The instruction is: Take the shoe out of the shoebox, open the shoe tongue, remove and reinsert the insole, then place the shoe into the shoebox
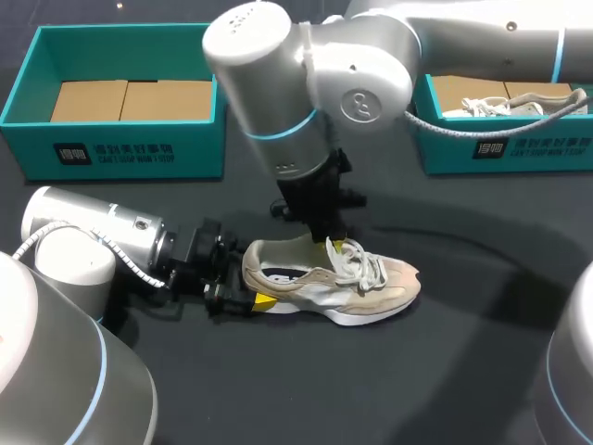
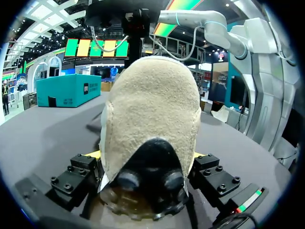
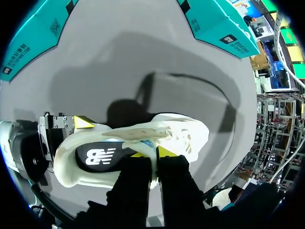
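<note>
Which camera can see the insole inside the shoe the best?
The right wrist view. It looks down into the shoe, so the dark insole shows plainly. The head view catches only a sliver of it through the opening. The left wrist view shows just the heel from behind, no insole.

Counted: everything in twos
Far-left shoebox (image 1: 111,153) and far-right shoebox (image 1: 519,148), two; table shoe (image 1: 371,287) and boxed shoe (image 1: 519,107), two; left gripper (image 1: 246,284) and right gripper (image 1: 332,246), two.

shoe (image 3: 143,143) on grey desk (image 3: 119,62) | insole (image 3: 102,155) seen inside | right jaws pinch its tongue | left jaws at its heel | teal shoeboxes (image 3: 217,21) beyond it
</note>
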Controlling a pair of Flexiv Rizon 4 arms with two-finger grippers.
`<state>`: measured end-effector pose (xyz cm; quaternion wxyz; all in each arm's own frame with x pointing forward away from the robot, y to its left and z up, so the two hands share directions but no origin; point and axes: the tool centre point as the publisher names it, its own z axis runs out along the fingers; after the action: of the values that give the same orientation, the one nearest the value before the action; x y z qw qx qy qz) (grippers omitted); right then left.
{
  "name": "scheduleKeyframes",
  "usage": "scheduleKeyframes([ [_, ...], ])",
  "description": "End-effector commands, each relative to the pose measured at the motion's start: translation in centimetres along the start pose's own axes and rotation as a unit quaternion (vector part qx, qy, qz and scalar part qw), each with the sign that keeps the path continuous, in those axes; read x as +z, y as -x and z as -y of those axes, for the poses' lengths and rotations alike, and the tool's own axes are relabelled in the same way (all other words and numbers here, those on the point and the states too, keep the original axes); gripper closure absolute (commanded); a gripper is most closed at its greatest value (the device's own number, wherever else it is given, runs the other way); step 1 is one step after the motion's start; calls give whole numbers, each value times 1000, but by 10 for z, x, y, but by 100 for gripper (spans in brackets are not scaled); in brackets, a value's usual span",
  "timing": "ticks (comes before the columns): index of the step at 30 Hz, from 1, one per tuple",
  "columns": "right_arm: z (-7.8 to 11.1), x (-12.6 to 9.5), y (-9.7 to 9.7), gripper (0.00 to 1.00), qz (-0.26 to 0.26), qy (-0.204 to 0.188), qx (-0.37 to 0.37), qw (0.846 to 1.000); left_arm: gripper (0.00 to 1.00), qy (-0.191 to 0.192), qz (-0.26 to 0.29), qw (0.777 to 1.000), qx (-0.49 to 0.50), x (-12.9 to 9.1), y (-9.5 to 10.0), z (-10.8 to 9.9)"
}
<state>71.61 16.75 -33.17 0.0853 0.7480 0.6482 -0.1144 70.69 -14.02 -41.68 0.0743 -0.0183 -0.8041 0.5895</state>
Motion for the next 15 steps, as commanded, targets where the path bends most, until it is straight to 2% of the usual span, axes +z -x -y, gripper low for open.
scheduleKeyframes([
  [1, 15, 1, 49, 100, -103, 31, 17, 994, 100, 1, 1, 1000, 0, 0, -2, 0],
  [3, 18, 3, 63, 100, -142, 37, 13, 989, 100, 1, 1, 1000, 0, 0, -2, 0],
  [6, 21, 7, 71, 100, -191, 28, 27, 981, 100, 1, 1, 1000, 0, 0, -2, 0],
  [15, 21, 7, 71, 100, -191, 28, 27, 981, 100, 1, 1, 1000, 0, 0, -2, 0],
])
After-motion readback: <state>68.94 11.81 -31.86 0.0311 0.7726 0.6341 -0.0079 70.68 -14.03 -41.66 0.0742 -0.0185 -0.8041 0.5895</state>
